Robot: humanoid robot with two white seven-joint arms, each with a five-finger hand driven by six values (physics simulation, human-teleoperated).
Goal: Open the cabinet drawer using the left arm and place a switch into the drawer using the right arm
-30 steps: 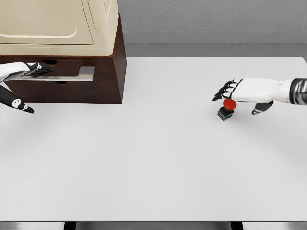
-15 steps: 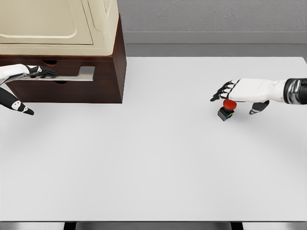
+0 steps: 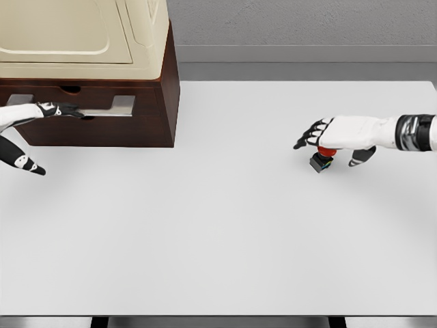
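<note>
Our left hand [image 3: 48, 109] sits at the drawer [image 3: 102, 106] front; grip unclear. Right hand [image 3: 334, 133] hovers splayed and empty over the switch [image 3: 321, 160] on the table [image 3: 218, 225]. Risk: fingers closing off-centre tip it.

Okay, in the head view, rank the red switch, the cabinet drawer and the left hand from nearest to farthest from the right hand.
1. Red switch: directly beneath the right hand, on the table's right side.
2. Cabinet drawer: far across, in the brown cabinet at upper left.
3. Left hand: at the drawer's left end, by the picture's left edge.
</note>
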